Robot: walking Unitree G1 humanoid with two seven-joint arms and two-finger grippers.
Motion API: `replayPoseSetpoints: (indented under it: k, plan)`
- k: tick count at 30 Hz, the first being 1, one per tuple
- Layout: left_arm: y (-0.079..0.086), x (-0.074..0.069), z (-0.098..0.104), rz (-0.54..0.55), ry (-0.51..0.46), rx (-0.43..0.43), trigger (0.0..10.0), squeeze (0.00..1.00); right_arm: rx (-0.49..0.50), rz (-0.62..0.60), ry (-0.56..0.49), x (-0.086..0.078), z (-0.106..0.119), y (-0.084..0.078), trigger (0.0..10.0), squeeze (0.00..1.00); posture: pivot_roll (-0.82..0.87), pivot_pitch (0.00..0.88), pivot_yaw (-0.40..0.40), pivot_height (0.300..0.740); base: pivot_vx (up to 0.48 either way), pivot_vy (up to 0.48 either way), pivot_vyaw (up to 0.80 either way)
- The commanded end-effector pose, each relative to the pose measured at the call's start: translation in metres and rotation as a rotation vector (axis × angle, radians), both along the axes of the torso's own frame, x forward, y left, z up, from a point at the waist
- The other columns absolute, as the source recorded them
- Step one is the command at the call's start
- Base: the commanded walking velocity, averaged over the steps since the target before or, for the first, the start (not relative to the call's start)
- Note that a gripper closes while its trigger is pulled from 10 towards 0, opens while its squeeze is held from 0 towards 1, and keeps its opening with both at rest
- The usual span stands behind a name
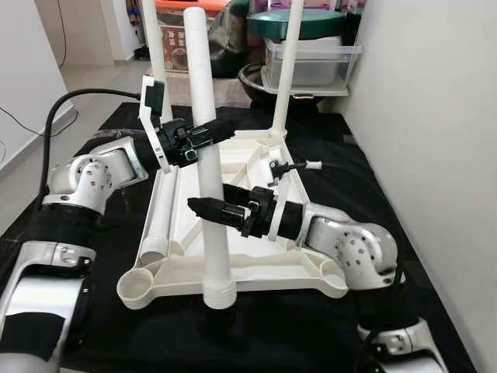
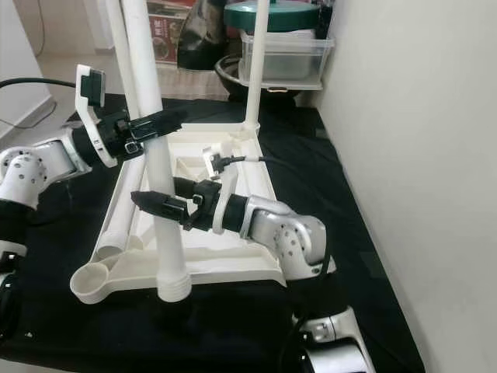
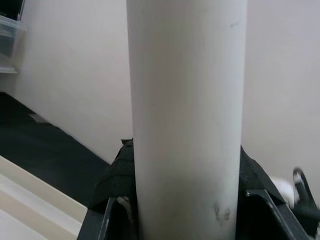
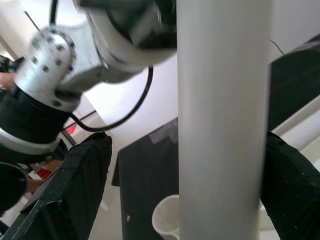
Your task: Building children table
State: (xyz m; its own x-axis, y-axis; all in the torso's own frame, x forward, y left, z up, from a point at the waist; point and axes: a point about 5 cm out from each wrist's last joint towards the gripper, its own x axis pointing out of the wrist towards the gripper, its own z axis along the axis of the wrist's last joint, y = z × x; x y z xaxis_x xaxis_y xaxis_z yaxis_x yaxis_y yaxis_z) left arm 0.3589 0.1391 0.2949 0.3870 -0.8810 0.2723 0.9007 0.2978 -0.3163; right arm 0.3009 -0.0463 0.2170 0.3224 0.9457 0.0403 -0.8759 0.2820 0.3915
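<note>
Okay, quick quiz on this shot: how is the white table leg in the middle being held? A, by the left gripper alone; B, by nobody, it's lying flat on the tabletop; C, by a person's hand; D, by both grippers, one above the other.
A: the upright white leg has the left gripper clamped on it higher up and the right gripper open around it lower down.

Wall: a plain off-white wall point(image 1: 435, 155) ran along the right edge of the black mat.
Floor covering: a black mat point(image 1: 311, 326) lay spread underfoot, reaching the wall.
Floor: pale tiles point(image 1: 93, 78) showed beyond the mat's far left corner.
Far edge: a clear plastic box point(image 1: 311, 62) with a green lid point(image 1: 295, 23) stood there.
Light: soft, even, indoor.
</note>
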Motion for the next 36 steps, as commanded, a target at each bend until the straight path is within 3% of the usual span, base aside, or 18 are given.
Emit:
replayPoseSetpoints:
  k: [1,9,11,12,23,28,29,36]
  plan:
    - [-0.006,0.001,0.006,-0.002,-0.03,0.004,10.0,0.0,-0.009,0.048,-0.01,-0.006,-0.002,0.014,10.0,0.0,0.0,0.0,-0.022,0.74,0.0,0.0,0.0]
    - [-0.022,0.001,-0.002,-0.054,-0.007,-0.003,10.0,0.0,-0.035,-0.035,-0.005,0.005,-0.002,0.022,10.0,0.0,0.0,0.0,-0.023,0.74,0.0,0.0,0.0]
    - [-0.029,0.0,-0.006,-0.083,0.012,-0.001,10.0,0.0,-0.085,-0.057,-0.005,0.008,-0.006,0.027,10.0,0.0,0.0,0.0,-0.023,0.74,0.0,0.0,0.0]
    - [-0.033,-0.002,-0.009,-0.099,0.016,0.01,10.0,0.0,-0.098,-0.053,-0.002,0.008,-0.007,0.029,0.0,0.0,0.0,0.0,-0.022,0.74,0.0,0.0,0.0]
    - [-0.042,-0.002,-0.015,-0.103,0.02,0.014,10.0,0.0,-0.12,0.007,-0.026,-0.004,-0.01,0.035,0.0,0.0,-0.01,0.0,-0.018,0.74,0.0,0.0,0.0]
    - [-0.041,-0.002,-0.012,-0.073,-0.036,0.033,10.0,0.0,-0.129,0.017,-0.031,-0.006,-0.012,0.035,0.0,0.0,-0.01,0.0,-0.018,0.74,0.0,0.0,0.0]
    - [-0.041,0.0,-0.011,-0.047,-0.042,0.029,10.0,1.0,-0.131,0.015,-0.034,-0.006,-0.012,0.034,0.0,0.0,-0.01,0.0,-0.018,0.74,0.0,0.0,0.0]
    - [-0.034,-0.001,-0.005,0.004,-0.079,0.004,10.0,1.0,-0.128,-0.007,-0.038,-0.003,-0.011,0.031,0.0,0.0,-0.01,0.0,-0.018,0.74,0.0,0.0,0.0]
